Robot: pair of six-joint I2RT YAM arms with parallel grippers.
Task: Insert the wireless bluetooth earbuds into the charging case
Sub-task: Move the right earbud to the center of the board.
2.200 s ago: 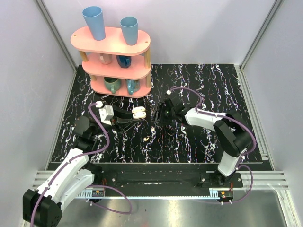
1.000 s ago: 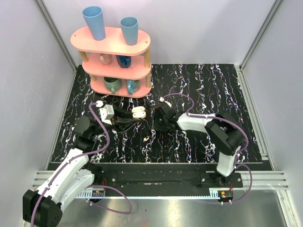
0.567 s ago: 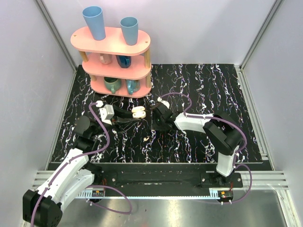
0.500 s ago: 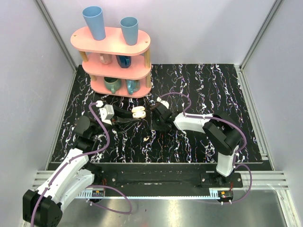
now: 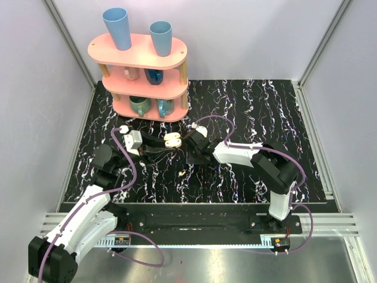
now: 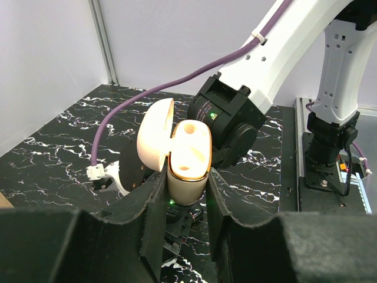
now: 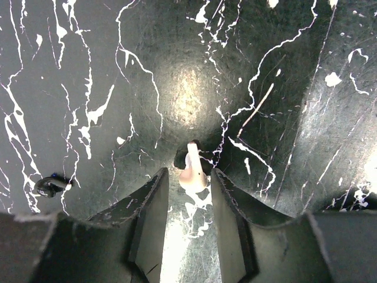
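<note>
Left gripper [image 6: 186, 184]: closed on the case [image 6: 189, 154]. The case is clamped by its lower body between both fingers and held upright, clear of the table [image 5: 247, 106]. The lid [image 6: 154, 140] is swung open to one side. Two recesses are seen in the exposed cream face.

Right gripper [image 7: 188, 172]: pointed down at the table, just right of the case and slightly nearer the arm bases. The jaws are partly open, with nothing held.

Earbud [image 7: 192, 167]: lying on the table between the right fingertips, at their far end. A narrow gap is seen on each side of it, so it is flanked but not gripped. In the top view it is hidden under the right gripper, which puts it below and just right of the case.

Second earbud [image 5: 182, 173]: a pale nub on the table, nearer the bases than the case and slightly to its right, apart from both grippers.

Black object [image 7: 50, 186]: on the table at the left of the right wrist view, well apart from the earbud. Its place relative to the case cannot be told.
</note>
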